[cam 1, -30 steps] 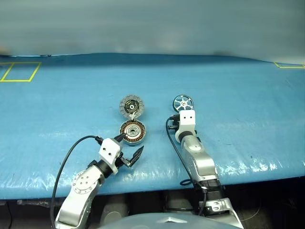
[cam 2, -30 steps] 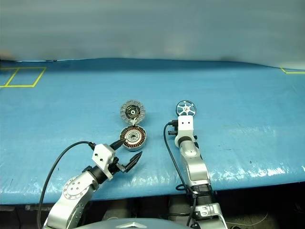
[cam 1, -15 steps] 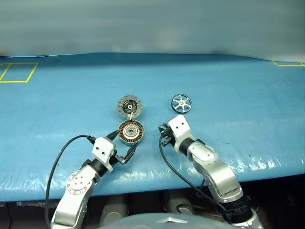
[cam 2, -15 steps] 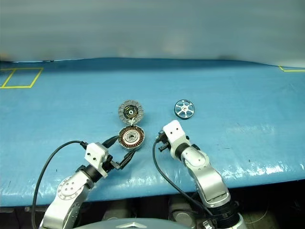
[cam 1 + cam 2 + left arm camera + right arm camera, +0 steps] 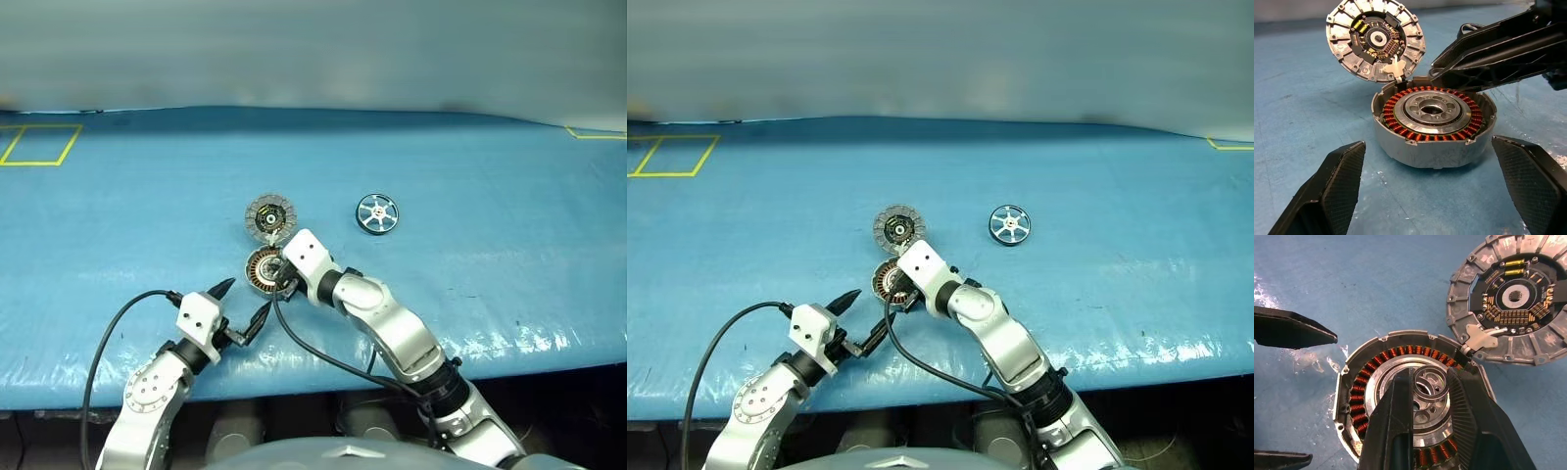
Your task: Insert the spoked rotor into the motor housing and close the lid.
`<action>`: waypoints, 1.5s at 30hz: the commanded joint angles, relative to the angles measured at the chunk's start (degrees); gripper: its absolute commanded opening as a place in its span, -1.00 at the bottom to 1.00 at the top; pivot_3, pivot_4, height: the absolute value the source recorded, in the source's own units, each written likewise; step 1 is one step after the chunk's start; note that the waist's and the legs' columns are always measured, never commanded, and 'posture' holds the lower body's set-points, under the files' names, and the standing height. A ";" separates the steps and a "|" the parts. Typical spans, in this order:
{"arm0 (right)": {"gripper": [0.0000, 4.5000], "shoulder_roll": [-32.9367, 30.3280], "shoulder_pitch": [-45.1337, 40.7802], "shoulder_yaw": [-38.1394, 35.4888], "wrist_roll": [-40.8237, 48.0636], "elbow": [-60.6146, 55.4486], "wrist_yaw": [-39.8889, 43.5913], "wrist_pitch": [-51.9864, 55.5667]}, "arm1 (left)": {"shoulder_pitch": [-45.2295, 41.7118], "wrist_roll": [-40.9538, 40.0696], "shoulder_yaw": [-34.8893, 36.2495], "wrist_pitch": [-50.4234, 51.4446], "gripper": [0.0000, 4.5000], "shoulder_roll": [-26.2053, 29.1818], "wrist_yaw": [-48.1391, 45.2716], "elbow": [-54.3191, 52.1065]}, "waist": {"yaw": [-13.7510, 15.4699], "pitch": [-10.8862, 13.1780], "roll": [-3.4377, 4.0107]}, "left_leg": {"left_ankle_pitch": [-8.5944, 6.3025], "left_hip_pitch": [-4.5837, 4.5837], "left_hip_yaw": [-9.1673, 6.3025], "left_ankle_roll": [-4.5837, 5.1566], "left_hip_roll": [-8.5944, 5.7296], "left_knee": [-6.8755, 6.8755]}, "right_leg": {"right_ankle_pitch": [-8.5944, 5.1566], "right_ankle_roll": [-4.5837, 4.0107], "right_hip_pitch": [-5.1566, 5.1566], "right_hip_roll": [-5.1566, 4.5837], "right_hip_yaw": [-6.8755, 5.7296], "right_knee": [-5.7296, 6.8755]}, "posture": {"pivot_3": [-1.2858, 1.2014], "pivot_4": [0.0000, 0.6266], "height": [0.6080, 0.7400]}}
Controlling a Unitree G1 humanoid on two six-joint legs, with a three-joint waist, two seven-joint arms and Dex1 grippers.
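The right arm's white wrist block covers part of the round grey metal motor housing [image 5: 265,270] with its copper-brown windings in the head views. The right wrist view shows the right gripper [image 5: 1431,382] over the housing's silver hub, its black fingers pinching a small thin metal ring [image 5: 1430,383]. The left gripper [image 5: 244,304] rests just beside the housing, fingers spread wide. The silver radially ribbed lid [image 5: 1375,40] lies open at the housing's edge. The dark-rimmed spoked rotor [image 5: 377,212] lies apart on the blue table cover [image 5: 490,196].
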 commanded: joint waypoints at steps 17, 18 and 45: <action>-0.71 2.85 0.20 -0.18 -0.56 2.36 0.53 -2.13 | -0.15 -0.49 -0.37 -2.28 1.00 -0.52 -1.50 1.46 | -0.02 0.00 0.00 | 0.00 -0.02 0.04 0.00 0.01 0.00 | 0.02 -0.02 -0.25 0.02 0.04 0.06 | 0.03 -0.52 1.00; -0.71 2.76 0.28 -0.27 -0.56 2.25 0.53 -2.04 | -0.20 -0.45 -0.41 -2.23 1.00 -0.54 -1.49 1.49 | -0.02 0.00 0.00 | 0.00 -0.02 0.04 0.00 0.01 0.00 | 0.02 -0.02 -0.24 0.02 0.03 0.06 | 0.03 -0.52 1.00; -0.67 4.76 -0.50 -3.08 1.76 -8.21 -1.28 3.34 | -1.72 0.11 -1.75 -1.89 1.00 -0.63 -1.17 2.08 | -0.04 -0.01 -0.01 | 0.01 -0.09 0.04 -0.02 0.02 0.00 | 0.02 -0.01 -0.25 0.04 0.04 0.11 | 0.03 -0.52 1.00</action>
